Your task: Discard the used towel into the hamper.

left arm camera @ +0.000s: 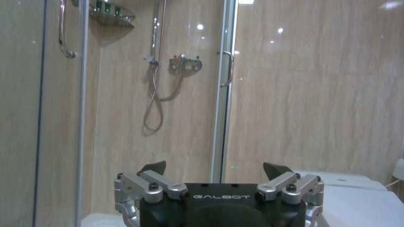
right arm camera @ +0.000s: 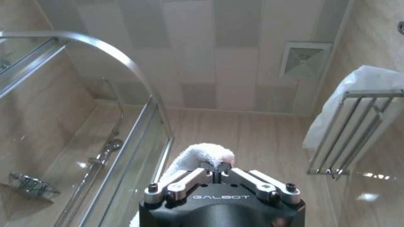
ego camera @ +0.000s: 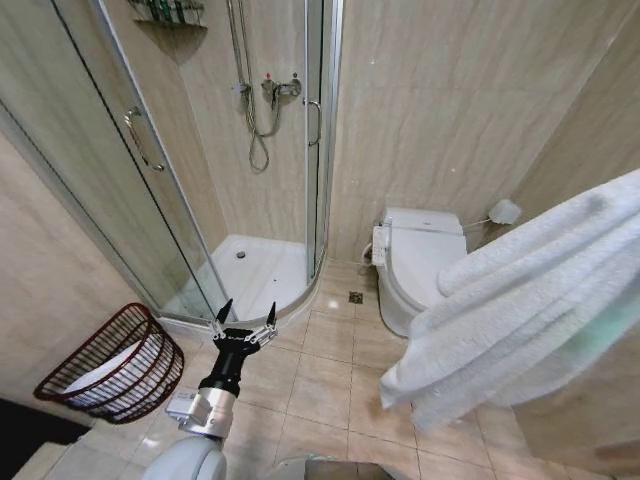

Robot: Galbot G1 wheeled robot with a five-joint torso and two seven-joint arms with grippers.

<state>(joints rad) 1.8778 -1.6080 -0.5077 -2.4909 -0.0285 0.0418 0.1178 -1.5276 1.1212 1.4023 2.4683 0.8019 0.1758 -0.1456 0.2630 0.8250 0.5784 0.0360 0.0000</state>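
Gripping a fold of the white towel [right arm camera: 202, 158], the right pincer [right arm camera: 219, 174] is clamped tight; the left pincer [ego camera: 246, 318] gapes empty, hamper [ego camera: 115, 362] to its near left.

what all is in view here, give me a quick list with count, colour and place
white terry towel: one, white, hanging in folds at the right of the head view, held up off the floor
dark reddish-brown wire hamper: one, on the floor at lower left, tilted, white cloth inside
glass corner shower cabin: one, clear glass with chrome frame, left and centre
chrome shower mixer and hose: one, on the shower wall
white toilet: one, against the back wall, lid shut
chrome wall towel rack: one, with a white towel on it
ceiling vent: one, white
left gripper: open, over the floor tiles beside the hamper
right gripper: shut on the white terry towel
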